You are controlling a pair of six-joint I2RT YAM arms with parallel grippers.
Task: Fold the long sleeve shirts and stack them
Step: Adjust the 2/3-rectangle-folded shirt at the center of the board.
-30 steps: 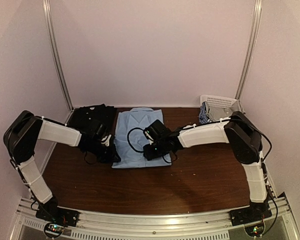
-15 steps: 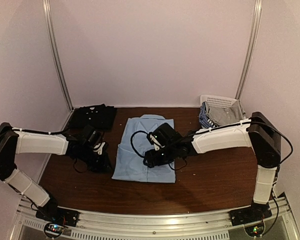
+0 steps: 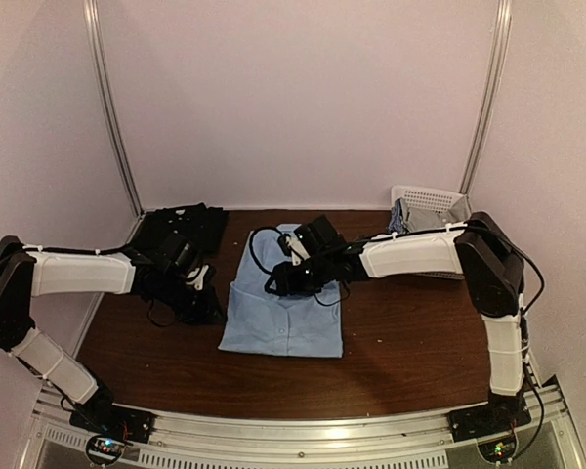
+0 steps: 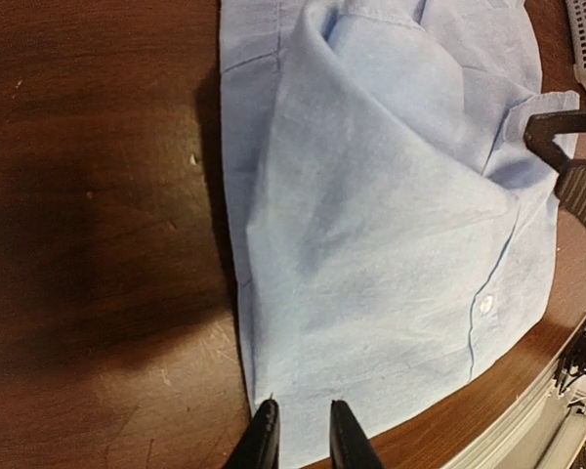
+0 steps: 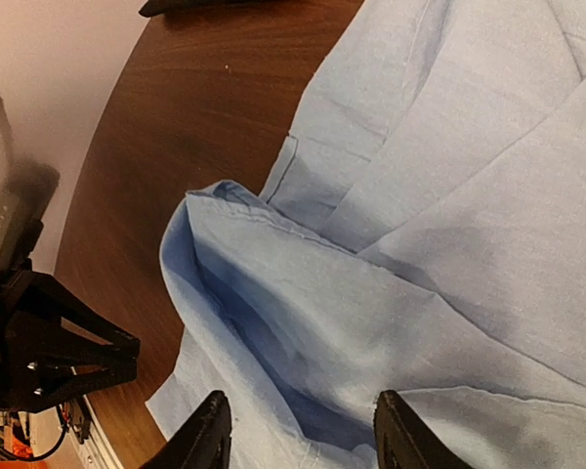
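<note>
Overhead, the light blue shirt (image 3: 283, 313) lies folded mid-bench (image 3: 410, 332), with the black shirt (image 3: 181, 227) at the far left corner. The left end effector (image 3: 213, 311) sits at the blue shirt's left edge, and the right end effector (image 3: 273, 285) is over its middle.

From the left wrist, the fingertips (image 4: 264, 440) stand narrowly apart at the hem; I cannot tell whether they grip it.

From the right wrist, the jaws are spread and released, straddling a raised fold.
</note>
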